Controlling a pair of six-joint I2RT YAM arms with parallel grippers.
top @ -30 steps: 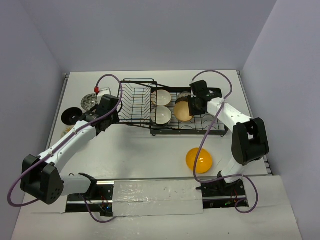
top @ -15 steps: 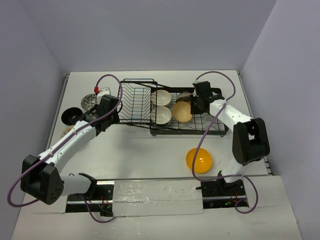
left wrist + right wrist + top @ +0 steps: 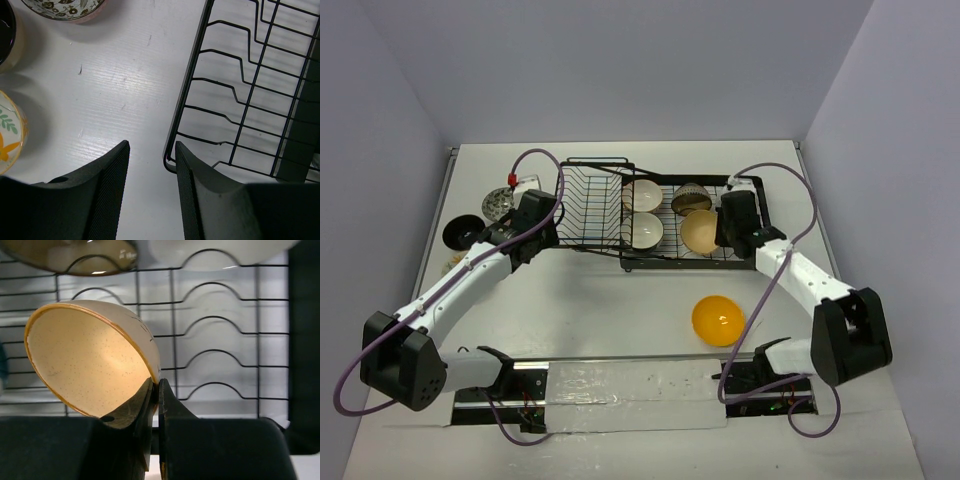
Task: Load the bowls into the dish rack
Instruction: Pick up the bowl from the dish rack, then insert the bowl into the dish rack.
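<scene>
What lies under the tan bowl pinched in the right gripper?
Wavy wires of the dish rack, with white table showing through. The tan bowl, held tilted by its rim in the right gripper, covers the wires directly beneath it.

A: We see a black dish rack (image 3: 592,205) on a white table (image 3: 610,300).
B: We see a bright orange bowl (image 3: 718,320) too. Our cream bowl (image 3: 90,360) has tiny specks and a brown rim. One little bowl (image 3: 9,131) has green leaves.
</scene>
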